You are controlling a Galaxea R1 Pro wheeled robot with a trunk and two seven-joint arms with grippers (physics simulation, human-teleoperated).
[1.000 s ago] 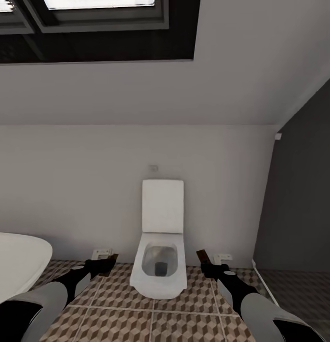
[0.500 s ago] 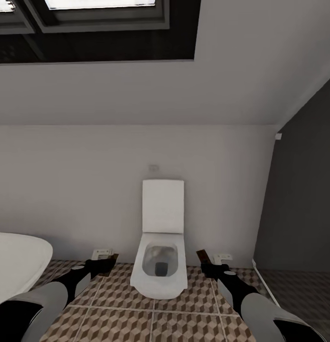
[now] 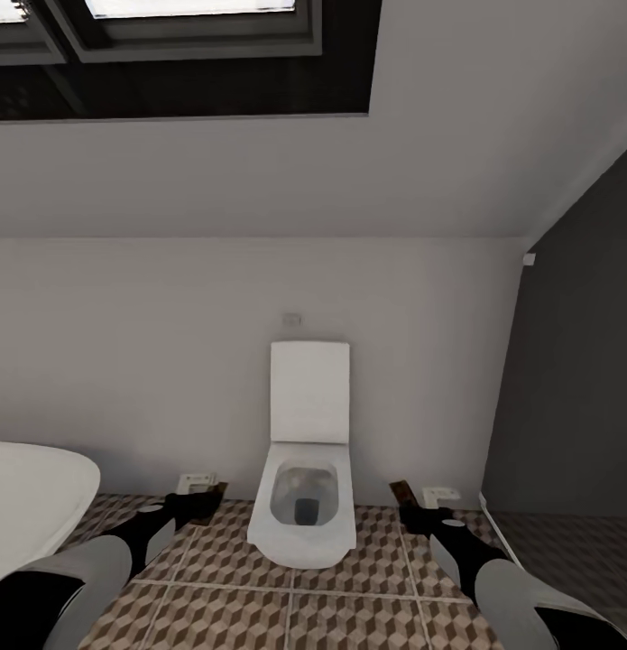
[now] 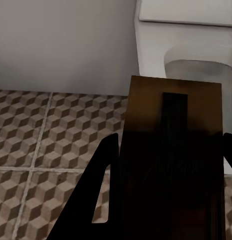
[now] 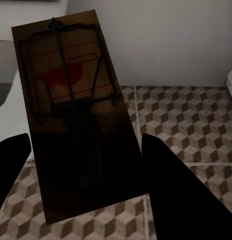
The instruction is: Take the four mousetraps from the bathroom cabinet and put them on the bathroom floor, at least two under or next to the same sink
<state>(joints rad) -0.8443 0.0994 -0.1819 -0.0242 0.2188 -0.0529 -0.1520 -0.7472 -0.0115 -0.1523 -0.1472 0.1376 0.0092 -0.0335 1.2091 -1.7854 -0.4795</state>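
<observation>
- Mousetraps in both grippers: left gripper point(image 3: 202, 502) is clamped on one mousetrap point(image 3: 214, 492), held above the bathroom floor point(image 3: 304, 605) just left of a white toilet point(image 3: 306, 469).
- Left wrist view: that trap's plain brown board sits between the two dark fingers point(image 4: 93, 195), toilet bowl beyond it.
- R. gripper point(image 3: 412, 513) grips a second mousetrap point(image 3: 402, 493), to the toilet's right.
- R. wrist view: wire spring, bar and red mark show on the board point(image 5: 75, 110); fingers point(image 5: 181, 190) flank it, cube-pattern tiles below.
- White bathtub point(image 3: 29, 501) edge at far left; dark skylight frame point(image 3: 178, 54) overhead; dark wall point(image 3: 575, 379) at right.
</observation>
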